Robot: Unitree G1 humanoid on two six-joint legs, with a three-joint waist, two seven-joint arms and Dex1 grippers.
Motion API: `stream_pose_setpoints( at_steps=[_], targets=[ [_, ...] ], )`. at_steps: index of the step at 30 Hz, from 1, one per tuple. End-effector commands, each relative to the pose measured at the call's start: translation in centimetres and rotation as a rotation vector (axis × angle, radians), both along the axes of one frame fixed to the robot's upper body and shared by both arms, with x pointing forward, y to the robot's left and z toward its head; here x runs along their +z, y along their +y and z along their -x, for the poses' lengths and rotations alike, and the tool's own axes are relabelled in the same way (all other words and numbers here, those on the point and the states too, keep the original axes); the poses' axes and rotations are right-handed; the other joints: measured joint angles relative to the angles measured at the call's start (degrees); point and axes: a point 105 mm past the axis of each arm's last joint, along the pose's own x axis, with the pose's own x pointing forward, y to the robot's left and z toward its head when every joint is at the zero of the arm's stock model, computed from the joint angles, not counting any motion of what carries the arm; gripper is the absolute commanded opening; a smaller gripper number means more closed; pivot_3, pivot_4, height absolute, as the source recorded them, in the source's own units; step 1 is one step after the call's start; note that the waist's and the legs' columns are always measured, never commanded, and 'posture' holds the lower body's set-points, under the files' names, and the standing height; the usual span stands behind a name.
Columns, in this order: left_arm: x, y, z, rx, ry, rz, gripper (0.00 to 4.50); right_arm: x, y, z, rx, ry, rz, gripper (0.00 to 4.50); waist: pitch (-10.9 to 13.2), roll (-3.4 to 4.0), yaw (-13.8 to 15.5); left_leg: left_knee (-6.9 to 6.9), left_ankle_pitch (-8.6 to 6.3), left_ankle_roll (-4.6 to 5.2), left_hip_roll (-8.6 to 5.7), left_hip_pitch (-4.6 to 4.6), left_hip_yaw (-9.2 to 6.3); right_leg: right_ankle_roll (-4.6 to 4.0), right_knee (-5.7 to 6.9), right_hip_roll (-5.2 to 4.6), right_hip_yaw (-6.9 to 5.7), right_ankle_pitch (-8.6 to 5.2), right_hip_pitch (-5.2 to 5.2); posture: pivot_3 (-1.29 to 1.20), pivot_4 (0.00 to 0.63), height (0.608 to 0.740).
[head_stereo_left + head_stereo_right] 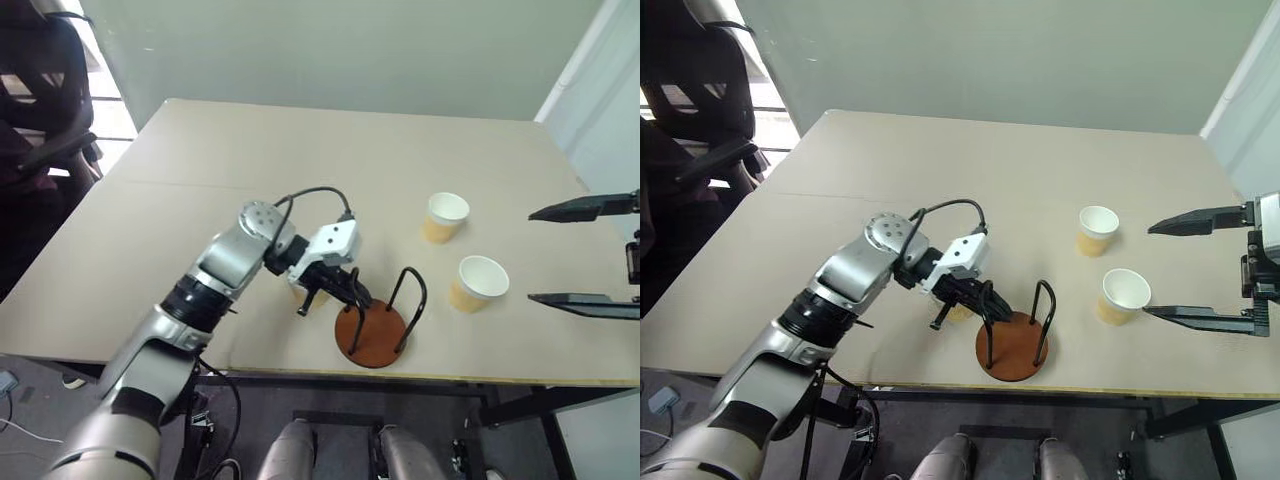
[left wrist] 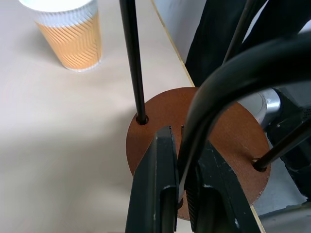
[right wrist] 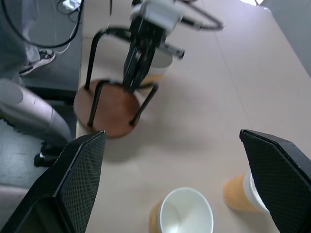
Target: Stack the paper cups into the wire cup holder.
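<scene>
The wire cup holder (image 1: 372,335), a reddish-brown disc with black wire loops, stands close to the table's front edge. My left gripper (image 2: 183,145) is shut on one of its wire loops, just above the base. One paper cup (image 1: 960,312) stands right behind that gripper, mostly hidden by it. Two more paper cups (image 1: 445,217) (image 1: 478,283) stand upright to the right of the holder. My right gripper (image 1: 530,255) hangs open at the table's right side, a little above and beyond the nearer cup (image 3: 181,213), with nothing between its fingers.
The holder's base sits a short way from the beige table's front edge (image 1: 420,378). A black chair (image 1: 45,110) stands off the table's far left corner. A seam (image 1: 170,183) runs across the tabletop.
</scene>
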Motion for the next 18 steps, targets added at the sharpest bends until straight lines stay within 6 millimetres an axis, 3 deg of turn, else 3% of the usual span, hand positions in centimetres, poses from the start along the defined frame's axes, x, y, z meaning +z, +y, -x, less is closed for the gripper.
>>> stream_pose_setpoints(
  at_steps=[1,5,18],
  targets=[
    [0.8,-0.7,-0.8,-0.004,-0.089,0.009,0.03,0.6,0.2,0.2,-0.012,-0.037,-0.013,4.5,0.0,0.0,0.0,-0.01,-0.01,0.01,0.0,0.0,0.01,0.01,-0.01,0.0,0.0,0.0,0.0,0.0,0.15,0.74],
    [0.3,-1.2,-1.3,0.011,-0.115,0.015,0.03,0.7,0.3,0.0,-0.015,-0.048,-0.015,4.5,0.0,0.0,0.0,-0.01,-0.1,0.14,0.0,-0.01,0.04,0.11,-0.05,0.0,0.0,-0.06,0.0,0.0,0.15,0.74],
    [-1.1,-2.1,-0.3,-0.01,-0.089,0.017,0.03,0.8,0.6,-0.8,-0.004,-0.076,-0.019,4.5,0.0,0.01,0.0,0.05,-0.16,0.23,-0.02,-0.02,0.1,0.31,-0.04,-0.01,0.02,-0.08,0.01,0.0,0.15,0.74]
  ],
)
